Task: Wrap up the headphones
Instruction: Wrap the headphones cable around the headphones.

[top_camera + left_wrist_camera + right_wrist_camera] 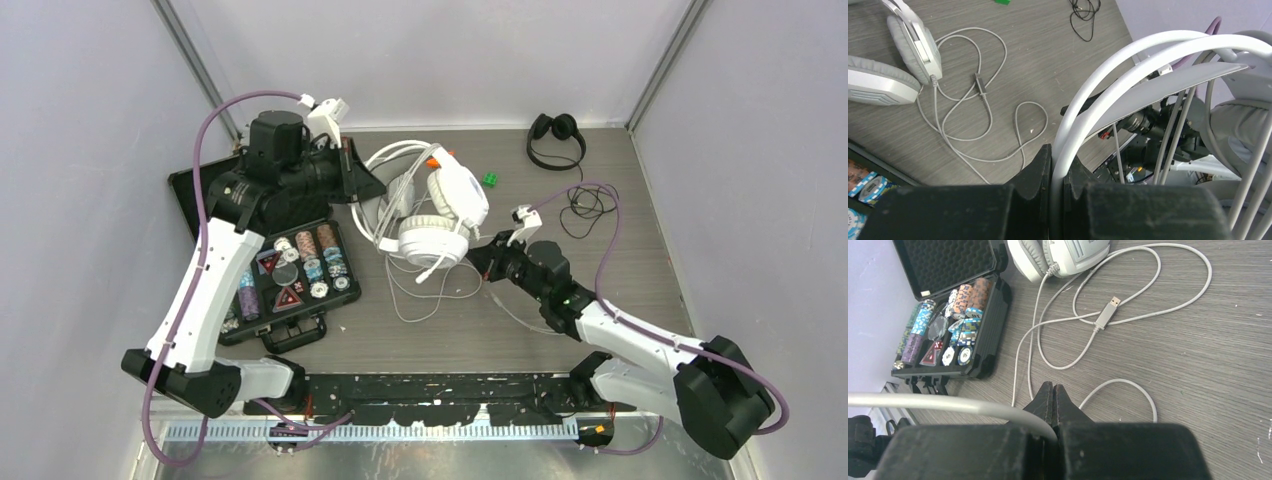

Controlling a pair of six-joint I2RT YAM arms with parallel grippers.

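Left wrist: left fingers [1033, 177] clamp white headphones [1168, 90]; right fingers [1045, 400] pinch cable [948, 403].

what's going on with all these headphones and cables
The robot's left fingers are shut on the wire headband of one white headset. The right fingers pinch a white cable, and more white cable lies in loose loops on the table. A second white headset lies mid-table. A small black headset and its tangled cord sit at the far right. Some cable is already wrapped around the held headset.
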